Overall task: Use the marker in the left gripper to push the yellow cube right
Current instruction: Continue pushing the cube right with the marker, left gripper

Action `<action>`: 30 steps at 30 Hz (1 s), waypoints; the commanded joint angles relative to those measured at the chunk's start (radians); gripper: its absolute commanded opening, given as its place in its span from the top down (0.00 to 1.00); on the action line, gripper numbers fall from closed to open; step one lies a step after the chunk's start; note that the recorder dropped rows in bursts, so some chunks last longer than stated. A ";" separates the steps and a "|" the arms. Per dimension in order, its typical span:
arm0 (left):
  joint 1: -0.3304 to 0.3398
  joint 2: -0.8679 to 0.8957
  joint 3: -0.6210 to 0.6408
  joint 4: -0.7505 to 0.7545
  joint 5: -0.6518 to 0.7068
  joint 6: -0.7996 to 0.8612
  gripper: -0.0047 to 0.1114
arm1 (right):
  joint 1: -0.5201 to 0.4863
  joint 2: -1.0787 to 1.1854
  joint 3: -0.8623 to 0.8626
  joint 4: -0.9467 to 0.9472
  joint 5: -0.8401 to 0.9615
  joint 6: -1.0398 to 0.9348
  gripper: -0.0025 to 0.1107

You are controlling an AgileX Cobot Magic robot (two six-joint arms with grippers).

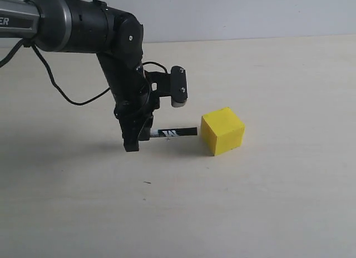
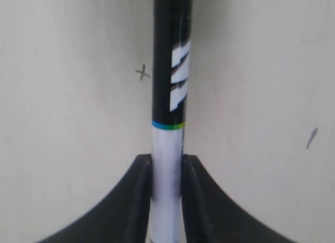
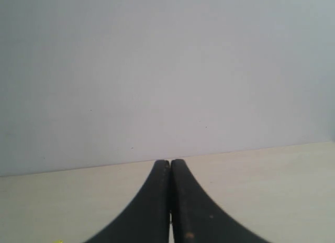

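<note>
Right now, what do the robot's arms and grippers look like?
The left arm is black with a grey band, a looping black cable and a grey-edged camera block by the black left gripper. The right gripper has curved black fingers.

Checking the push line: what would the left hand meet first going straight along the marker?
Probably the yellow cube: the marker in the left hand points at it, a small gap apart.

tabletop (image 1: pixel 289 213): pale cream, matte, few small dark marks (image 1: pixel 146 183) | wall (image 1: pixel 250 10): plain pale grey, meets tabletop's far edge | light: soft, diffuse
</note>
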 commanded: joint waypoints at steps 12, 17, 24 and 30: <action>-0.034 0.035 -0.010 0.029 -0.146 -0.065 0.96 | 0.002 -0.006 0.005 -0.004 0.000 -0.006 0.98; -0.021 0.036 -0.033 0.066 -0.127 -0.065 0.96 | 0.002 -0.006 0.005 -0.004 0.000 -0.006 0.98; 0.035 0.028 -0.065 0.066 0.014 -0.057 0.96 | 0.002 -0.006 0.005 -0.004 0.000 -0.006 0.98; 0.008 0.043 -0.065 0.066 0.025 -0.030 0.96 | 0.002 -0.006 0.005 -0.004 0.000 -0.006 0.98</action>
